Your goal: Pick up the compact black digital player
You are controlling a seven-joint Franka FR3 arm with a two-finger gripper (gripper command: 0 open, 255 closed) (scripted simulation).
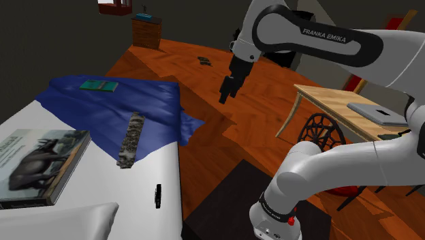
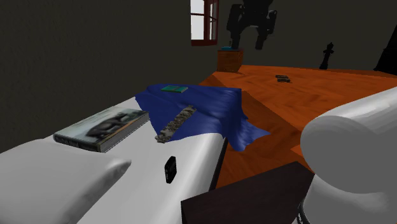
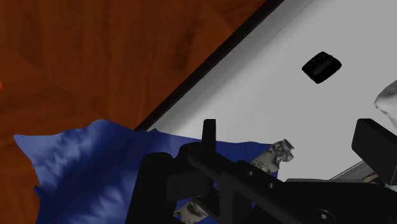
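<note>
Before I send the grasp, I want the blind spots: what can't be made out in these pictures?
Black player: its markings are too small in every view.
Mottled strip: wrist view, its middle hidden behind the open gripper.
Book: shoulder view, cut off by the left edge.
Small dark thing on the floor: too small to identify.

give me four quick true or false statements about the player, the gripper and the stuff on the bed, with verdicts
1. The black player lies on the white bed surface. True.
2. The gripper is shut on the player. False: its fingers stand apart and it hangs in the air, away from the player.
3. The speckled strip lies partly on the blue blanket. True.
4. The teal flat thing lies on the wooden floor. False: it rests on the blue blanket.
</note>
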